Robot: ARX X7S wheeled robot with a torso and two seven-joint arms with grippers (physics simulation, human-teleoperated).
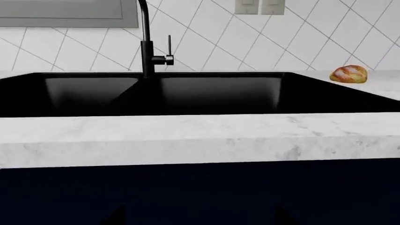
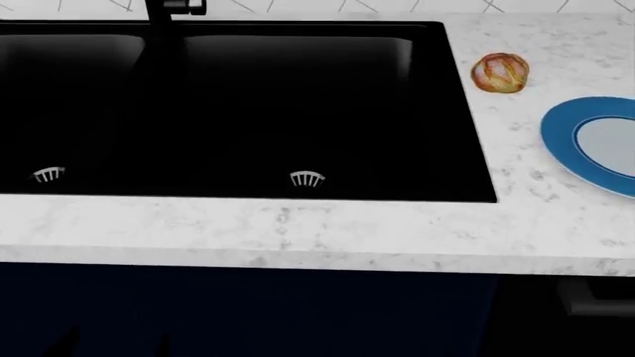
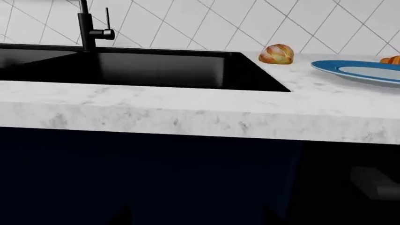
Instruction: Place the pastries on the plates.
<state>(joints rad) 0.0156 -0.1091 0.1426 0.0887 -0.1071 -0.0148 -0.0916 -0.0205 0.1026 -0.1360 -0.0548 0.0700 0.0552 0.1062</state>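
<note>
Bench [image 2: 297, 230] is filling most of my head view: white marbled top, dark blue cabinet fronts [image 2: 248, 312] sitting under its front edge. Both wrist cams are looking at that edge from low down, in front of the cabinets.

Black double sink [image 2: 248, 104] is taking up the left and middle of the bench, two basins, a drain strainer [image 2: 306, 178] showing in each. Black faucet [image 1: 147, 42] is standing at the back, at the divider between basins. White diagonal tile wall [image 1: 281, 42] is running behind it, with a pair of wall switches [image 1: 259, 5] up top.

Blue-rimmed plate [image 2: 570, 137] is lying flat on the bench right of the sink, pale grey centre, cut off by the right edge of my head view. It's well apart from the sink rim.

Roll [image 2: 500, 73] is sitting on the bench behind the plate, near the sink's back right corner, touching neither. Left wrist cam is picking it up too, far right on the bench.

Croissant [image 3: 392, 59]: only an orange sliver is showing at the edge of the right wrist cam, beyond the plate. Can't tell whether it's touching the plate.

Grey plate isn't showing anywhere.

Both claws are showing faintly at the bottom of the wrist cams, fingertips wide apart, so they're open.
</note>
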